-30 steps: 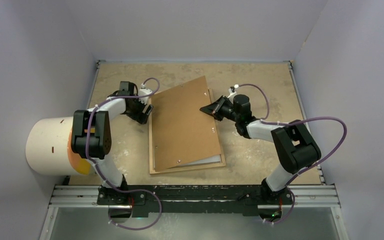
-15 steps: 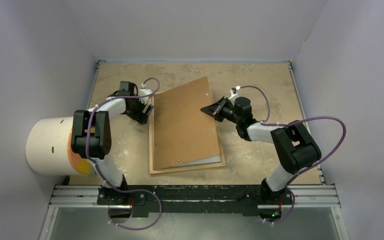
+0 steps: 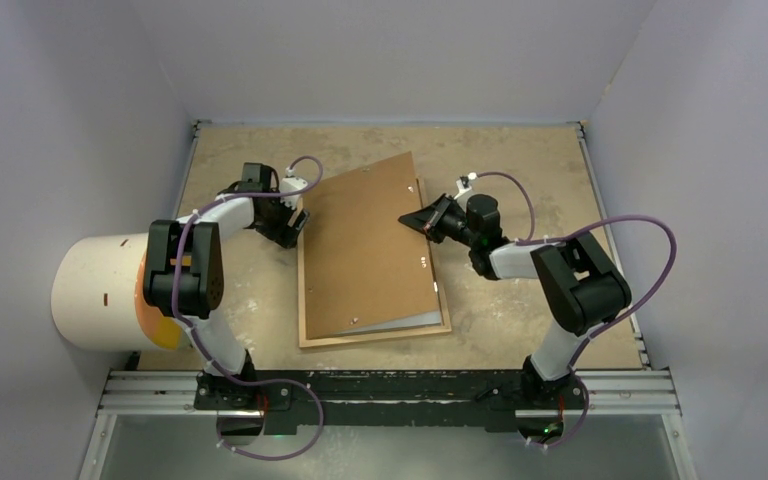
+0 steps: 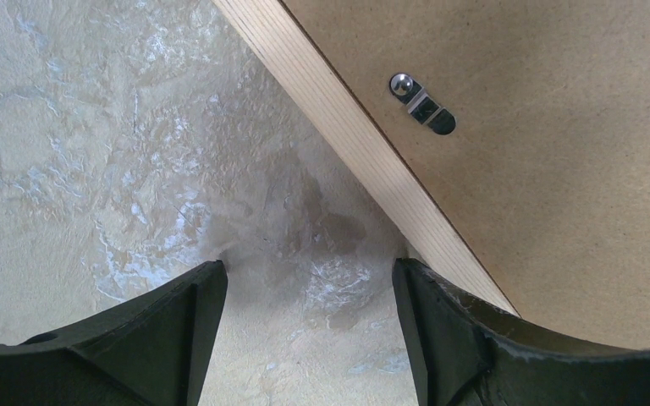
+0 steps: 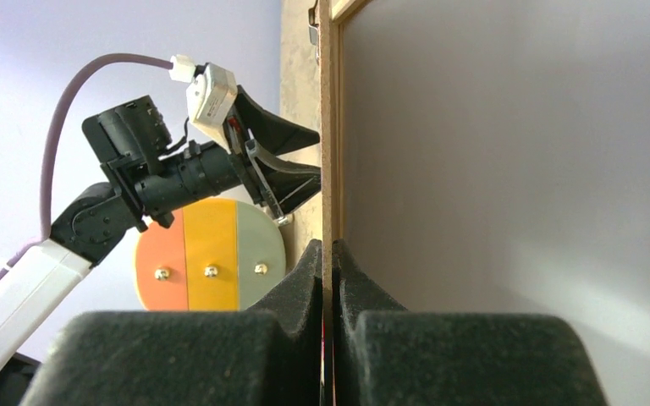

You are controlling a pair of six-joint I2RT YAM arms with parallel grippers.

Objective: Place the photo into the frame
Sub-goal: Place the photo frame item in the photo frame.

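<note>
One frame (image 4: 338,127) edge lies beside the open left gripper (image 4: 309,279).

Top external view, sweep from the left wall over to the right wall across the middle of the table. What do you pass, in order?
White cylinder → left claw, open beside the frame → brown backing board → right claw, pinching that board near its right edge → right arm's dark elbow.
</note>
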